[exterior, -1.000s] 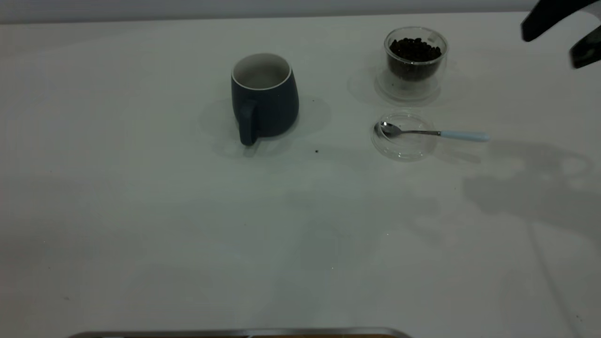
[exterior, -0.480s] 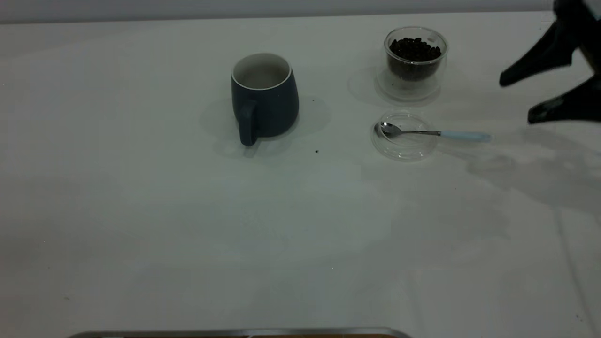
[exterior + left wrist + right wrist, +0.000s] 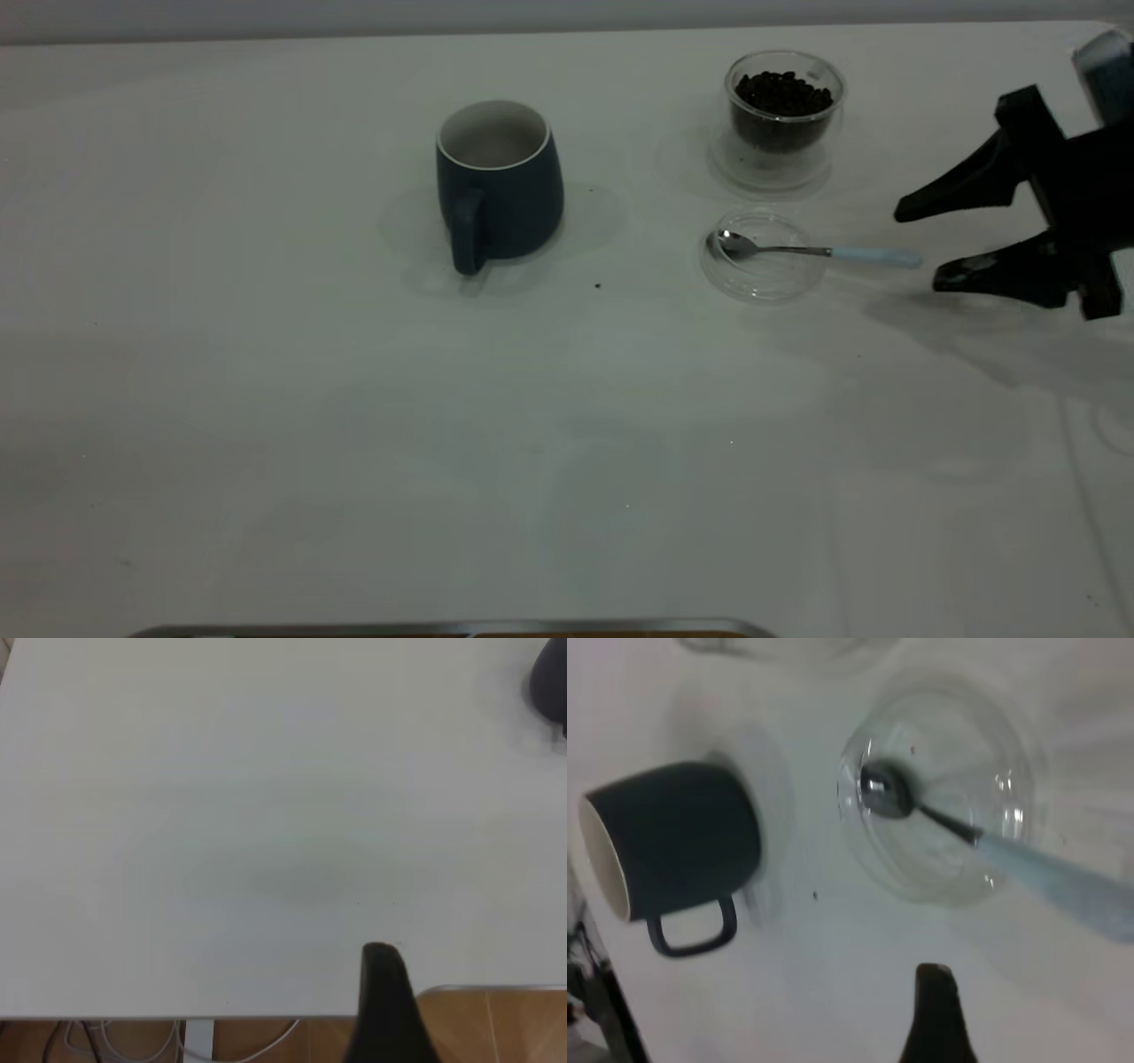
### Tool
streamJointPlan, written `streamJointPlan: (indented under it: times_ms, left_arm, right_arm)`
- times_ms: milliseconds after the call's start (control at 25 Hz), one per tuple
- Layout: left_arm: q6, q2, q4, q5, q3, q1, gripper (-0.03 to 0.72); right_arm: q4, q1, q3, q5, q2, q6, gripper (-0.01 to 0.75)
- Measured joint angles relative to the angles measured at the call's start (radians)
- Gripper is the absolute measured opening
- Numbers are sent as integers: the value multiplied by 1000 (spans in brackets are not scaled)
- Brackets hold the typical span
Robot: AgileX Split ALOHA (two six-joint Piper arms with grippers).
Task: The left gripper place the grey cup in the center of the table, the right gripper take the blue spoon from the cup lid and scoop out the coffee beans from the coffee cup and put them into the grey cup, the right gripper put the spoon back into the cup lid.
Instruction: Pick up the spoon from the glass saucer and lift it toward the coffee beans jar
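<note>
The dark grey cup (image 3: 500, 190) stands upright near the table's middle, its handle toward the front; it also shows in the right wrist view (image 3: 673, 837). The glass coffee cup (image 3: 783, 115) holds beans at the back right. The clear cup lid (image 3: 762, 276) lies in front of it, with the spoon (image 3: 815, 252) resting in it, blue handle pointing right. My right gripper (image 3: 918, 249) is open, its fingertips on either side of the handle's end without touching it. Of my left gripper only one finger (image 3: 383, 992) shows, over the table's front edge, empty.
A small dark speck (image 3: 597, 285) lies on the white table between the grey cup and the lid. A metal strip (image 3: 443, 629) runs along the table's front edge. The right arm's shadow falls on the table's right side.
My right gripper has come down and left from the top right corner to the end of the spoon's handle, still open. The cups, lid and spoon have not moved.
</note>
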Motion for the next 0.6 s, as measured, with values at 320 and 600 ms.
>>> streamJointPlan:
  times_ms: [320,600]
  left_arm:
    - [0,0,0,0,0,0,567]
    - [-1,0,0,0,0,0,567]
  right_arm:
    - [97,0,-12,60,113,-109,598]
    - [97,0,-55,110,148,-135,592]
